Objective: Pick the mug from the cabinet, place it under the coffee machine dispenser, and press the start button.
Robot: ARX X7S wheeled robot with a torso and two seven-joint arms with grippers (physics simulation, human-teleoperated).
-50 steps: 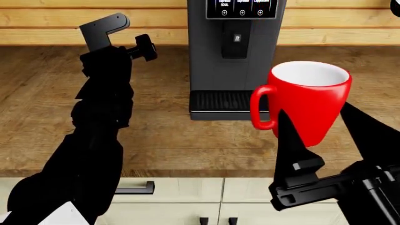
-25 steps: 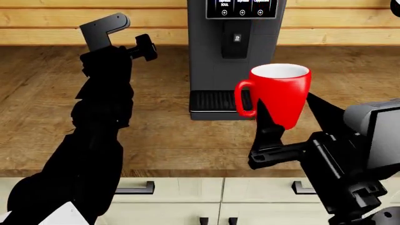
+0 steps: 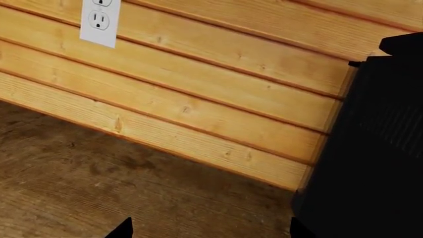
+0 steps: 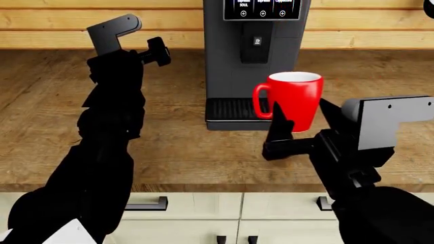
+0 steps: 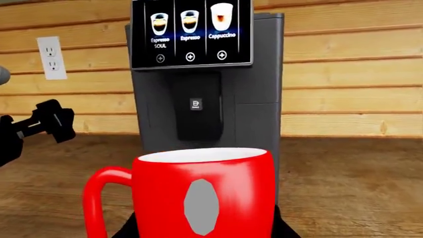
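The mug (image 4: 293, 99) is pinched upright between the 2 fingers of the right gripper (image 4: 302, 119), which are pressed against its lower sides. In the head view it is held just in front of the right half of the drip tray (image 4: 234, 109), with its handle (image 4: 261, 101) turned toward the robot's left. Whether it is touching the tray or the counter (image 4: 190, 152) cannot be told. The white inside is seen at the rim, and nothing can be made out in it.

In the right wrist view the mug (image 5: 201, 196) fills the lower part of the picture, and a grey oval patch is seen on its red wall. Behind it the dispenser (image 5: 195, 104) is seen as a black block with a small white icon, jutting from the dark grey machine (image 5: 258, 94). The mug is placed lower than the dispenser and a little toward the robot's right of it. Above the dispenser a screen (image 5: 191, 32) with 3 drink pictures and 3 round buttons is shown.

The left gripper (image 4: 156, 52) is held raised over the counter, well left of the machine; whether its fingers are spread or closed cannot be told. In the left wrist view only 2 dark tips are seen at the edge, before a plank wall (image 3: 198, 99) carrying an outlet (image 3: 100, 21).
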